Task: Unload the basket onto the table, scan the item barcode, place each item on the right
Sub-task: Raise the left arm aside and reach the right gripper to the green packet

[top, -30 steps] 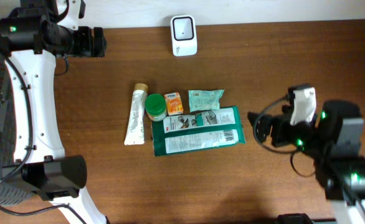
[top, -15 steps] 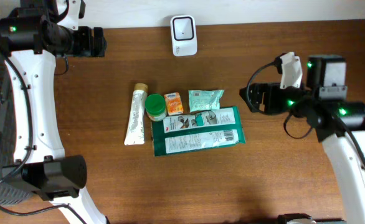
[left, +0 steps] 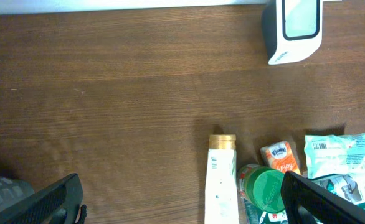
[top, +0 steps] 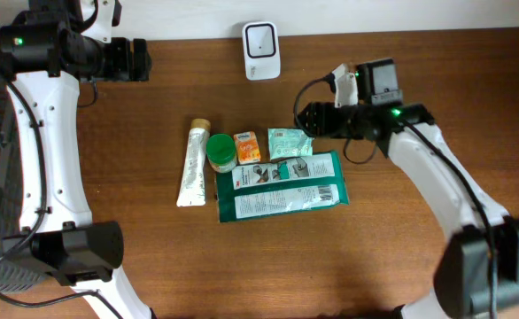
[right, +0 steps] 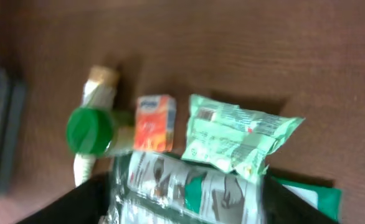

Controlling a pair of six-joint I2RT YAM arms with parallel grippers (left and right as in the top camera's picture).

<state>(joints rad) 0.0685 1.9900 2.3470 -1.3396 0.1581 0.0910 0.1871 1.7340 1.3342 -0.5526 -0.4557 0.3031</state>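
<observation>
Right of centre in the overhead view, right end effector (top: 301,120) hovers just beside the pale-green sachet (top: 292,142), jaws parted and empty; best to straddle its narrow width, clear of the wipes pack (top: 282,186), keeping the barcode free for the scanner (top: 261,50).

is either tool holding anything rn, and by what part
Nothing is held. The right tool is open above the light green packet, not gripping it; the left tool is open too, well away.
</observation>
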